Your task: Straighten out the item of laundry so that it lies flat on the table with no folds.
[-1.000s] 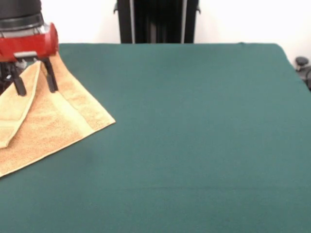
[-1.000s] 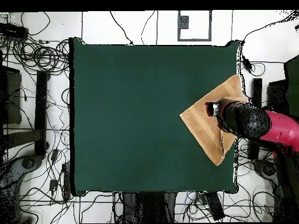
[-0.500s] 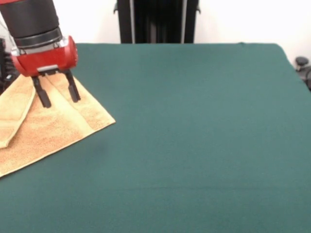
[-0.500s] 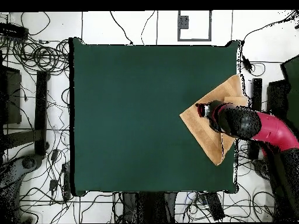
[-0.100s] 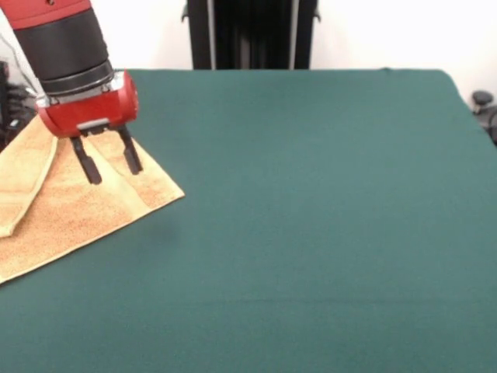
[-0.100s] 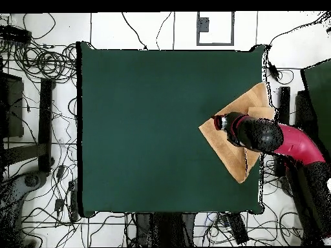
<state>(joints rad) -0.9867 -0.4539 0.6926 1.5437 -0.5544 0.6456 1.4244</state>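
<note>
— What sort of place is this?
— A robotics lab, by the look of it. The tabletop wears plain dark green cloth, and a red and black robot arm reaches over it.
— Anything else that says lab?
— Seen from above, the white floor all round is strewn with loose black cables, and dark stands flank both sides. Seen from the front, a black upright column rises against a bare white wall.
</note>
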